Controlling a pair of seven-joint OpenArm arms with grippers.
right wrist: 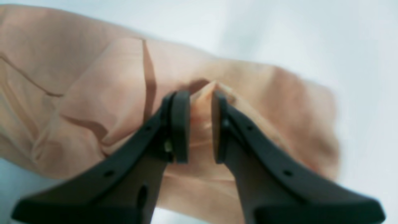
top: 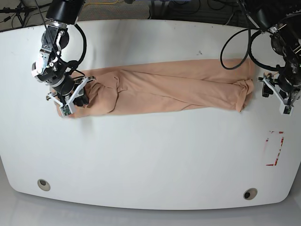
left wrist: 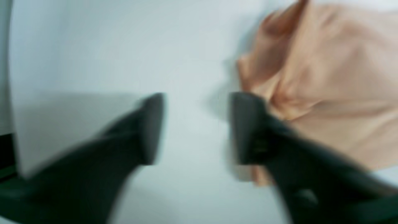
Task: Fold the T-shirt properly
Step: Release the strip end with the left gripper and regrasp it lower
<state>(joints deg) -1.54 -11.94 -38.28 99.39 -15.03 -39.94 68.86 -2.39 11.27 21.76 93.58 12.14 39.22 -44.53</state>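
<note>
White smooth table (top: 150, 155) bears soft, wrinkled, long-folded T-shirt (top: 174, 89).

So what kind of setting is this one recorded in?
Probably a robotics lab bench: a bare white table, loose cables trailing behind its far edge, and red tape marks near one corner. Only a peach T-shirt lies on it.
</note>
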